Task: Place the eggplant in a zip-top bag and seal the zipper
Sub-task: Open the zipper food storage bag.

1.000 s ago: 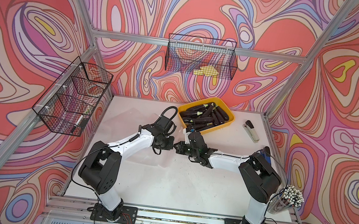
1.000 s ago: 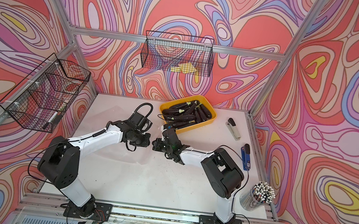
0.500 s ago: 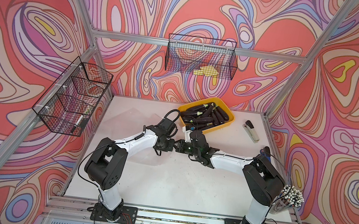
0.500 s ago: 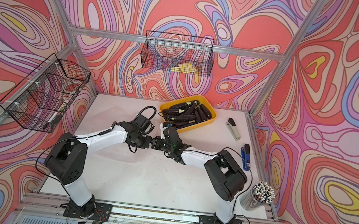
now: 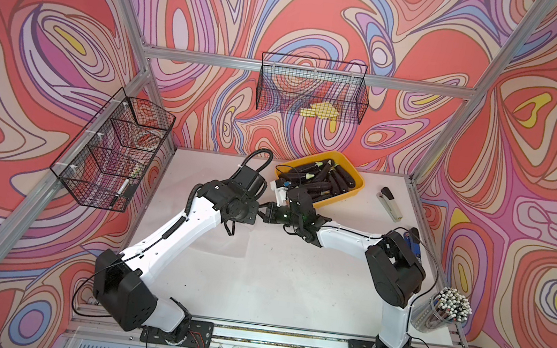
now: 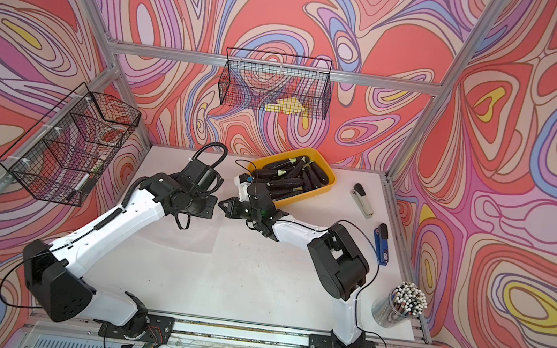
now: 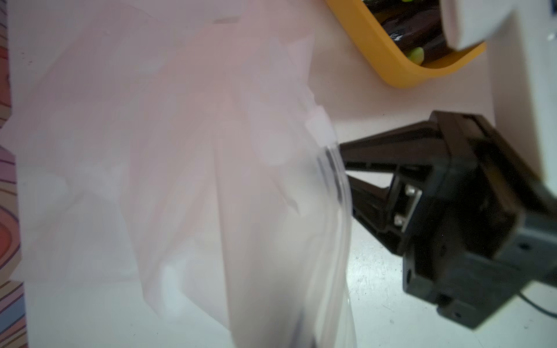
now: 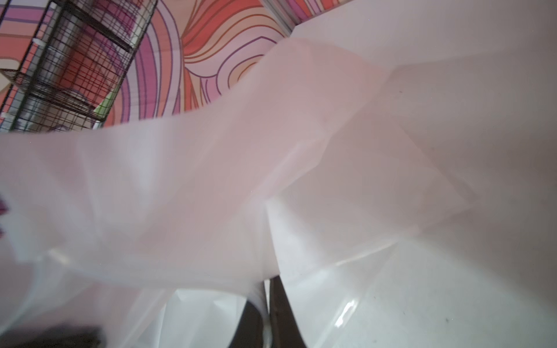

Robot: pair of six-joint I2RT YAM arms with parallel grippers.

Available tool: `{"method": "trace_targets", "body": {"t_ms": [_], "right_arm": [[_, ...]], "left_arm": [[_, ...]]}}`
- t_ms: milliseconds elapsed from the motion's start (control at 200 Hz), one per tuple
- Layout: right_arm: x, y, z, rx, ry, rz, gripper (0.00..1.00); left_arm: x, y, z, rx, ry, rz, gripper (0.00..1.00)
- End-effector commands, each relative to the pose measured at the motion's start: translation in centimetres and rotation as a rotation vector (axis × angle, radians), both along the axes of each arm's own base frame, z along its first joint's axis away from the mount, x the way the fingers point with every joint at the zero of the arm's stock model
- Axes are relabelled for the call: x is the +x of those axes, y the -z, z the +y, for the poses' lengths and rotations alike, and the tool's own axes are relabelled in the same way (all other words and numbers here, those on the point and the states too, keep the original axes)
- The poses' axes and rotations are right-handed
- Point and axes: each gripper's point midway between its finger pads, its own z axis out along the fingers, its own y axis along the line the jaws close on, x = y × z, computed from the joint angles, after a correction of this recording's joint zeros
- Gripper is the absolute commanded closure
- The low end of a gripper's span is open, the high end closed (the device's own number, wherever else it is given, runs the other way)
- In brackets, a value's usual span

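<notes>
White tabletop (image 5: 273, 284), enclosed by walls of swirled pink, red and lilac.

1. left gripper (image 5: 258, 212): near the table's middle, tip to tip with the right gripper (image 7: 342, 168). Jaws closed. Bag film gathers down towards it, though the pinch itself lies outside the wrist view.
2. right gripper: jaws narrowed to a slit, clamped on the zipper rim of the bag.
3. zip-top bag (image 7: 211, 180): clear, creased, raised at the held edge. The rest trails on the table beneath the left arm.
4. eggplants (image 5: 319, 184): many, dark purple with green caps, heaped in a yellow tray (image 5: 358, 184) just behind the right gripper, at the back of the table.
5. grey stapler (image 5: 390, 204): right of the tray.
6. blue-and-black tool (image 6: 383, 243): along the right edge.
7. pencil cup (image 5: 442, 310): front right corner.
8. side wire basket (image 5: 111, 153): hung on the left wall.
9. rear wire basket (image 5: 312, 88): hung on the back wall, with a yellow scrap (image 5: 320, 110) inside.
</notes>
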Motion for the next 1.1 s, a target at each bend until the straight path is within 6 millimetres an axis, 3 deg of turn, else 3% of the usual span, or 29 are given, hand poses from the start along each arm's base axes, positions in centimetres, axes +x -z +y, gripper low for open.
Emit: {"method": "trace_targets", "body": {"t_ms": [0,235,321,411,461,526,626,721,942,1037,1097], "right_arm": [[-0.1,-0.1,1.1,0.027,-0.075,-0.003,0.91],[-1.9,0.4,1.6,0.137,-0.144,0.056,0.91],[-2.3,-1.6,1.7,0.199,-0.161,0.034,0.91],[-2.5,-4.4,2.3,0.234,-0.182,0.0,0.91],[-2.7,-5.1,2.9,0.213,-0.202,-0.008,0.91],[-2.8,-4.9,3.6,0.173,-0.219,-0.011,0.91],[-2.7,-3.0,3.7,0.15,-0.211,0.025,0.91],[-2.9,0.4,3.2,0.109,-0.186,0.085,0.91],[-4.2,8.8,0.2,-0.084,-0.118,0.196,0.86],[-4.7,10.1,-0.8,-0.137,-0.105,0.211,0.72],[-4.9,9.5,-1.4,-0.155,-0.092,0.198,0.63]], "left_arm": [[-3.1,-1.2,3.0,0.082,-0.081,0.057,1.0],[-3.8,-3.3,0.3,0.18,-0.034,0.002,1.0],[-3.4,-5.3,-0.3,0.158,-0.034,-0.063,1.0],[-2.7,-9.3,0.2,0.127,-0.046,-0.184,1.0],[-2.6,-10.8,0.7,0.137,-0.051,-0.209,1.0],[-2.9,-11.1,1.5,0.182,-0.058,-0.185,1.0],[-3.7,-8.7,1.8,0.217,-0.061,-0.102,1.0],[-4.1,-5.2,1.5,0.224,-0.052,-0.034,1.0],[-2.8,5.0,-3.5,0.082,-0.011,0.153,1.0],[-1.4,8.0,-5.0,0.055,-0.004,0.169,1.0],[-0.8,9.3,-5.7,0.007,-0.004,0.188,1.0]]}}
